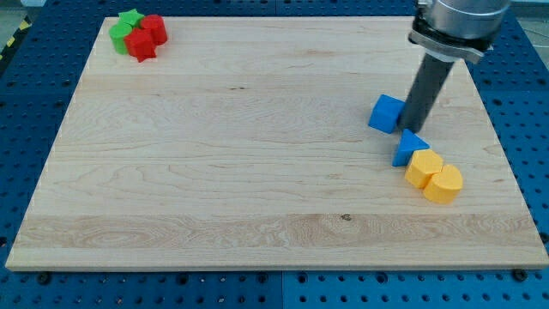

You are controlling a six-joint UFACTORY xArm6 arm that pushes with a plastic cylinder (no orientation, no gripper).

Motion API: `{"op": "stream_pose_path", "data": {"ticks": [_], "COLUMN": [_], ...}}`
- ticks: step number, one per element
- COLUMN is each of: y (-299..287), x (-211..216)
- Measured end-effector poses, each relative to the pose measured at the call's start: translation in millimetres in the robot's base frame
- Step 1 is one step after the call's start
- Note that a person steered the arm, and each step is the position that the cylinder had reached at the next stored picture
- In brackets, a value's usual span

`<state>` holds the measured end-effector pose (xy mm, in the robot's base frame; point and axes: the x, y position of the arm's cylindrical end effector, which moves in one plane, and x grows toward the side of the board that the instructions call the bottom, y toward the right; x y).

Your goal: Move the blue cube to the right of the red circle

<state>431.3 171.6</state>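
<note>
The blue cube (386,113) sits on the wooden board (257,146) at the view's right. My tip (414,130) rests on the board just right of the cube, touching or almost touching its right side. A blue triangle block (408,148) lies just below the tip. The red circle (154,29) sits at the view's top left, far from the cube, in a cluster with a red star block (141,45) and a green star block (125,25).
Two yellow blocks (434,175) lie below and right of the blue triangle, near the board's right edge. A blue perforated table (523,103) surrounds the board.
</note>
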Motion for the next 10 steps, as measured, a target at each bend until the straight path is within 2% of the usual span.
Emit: {"op": "stream_pose_path", "data": {"ticks": [1,3,6,8,10], "y": [-17.7,-64.2,-132.1,-177.3,-224.9], "x": [-17.6,-20.2,-73.2,-85.5,-116.1]}}
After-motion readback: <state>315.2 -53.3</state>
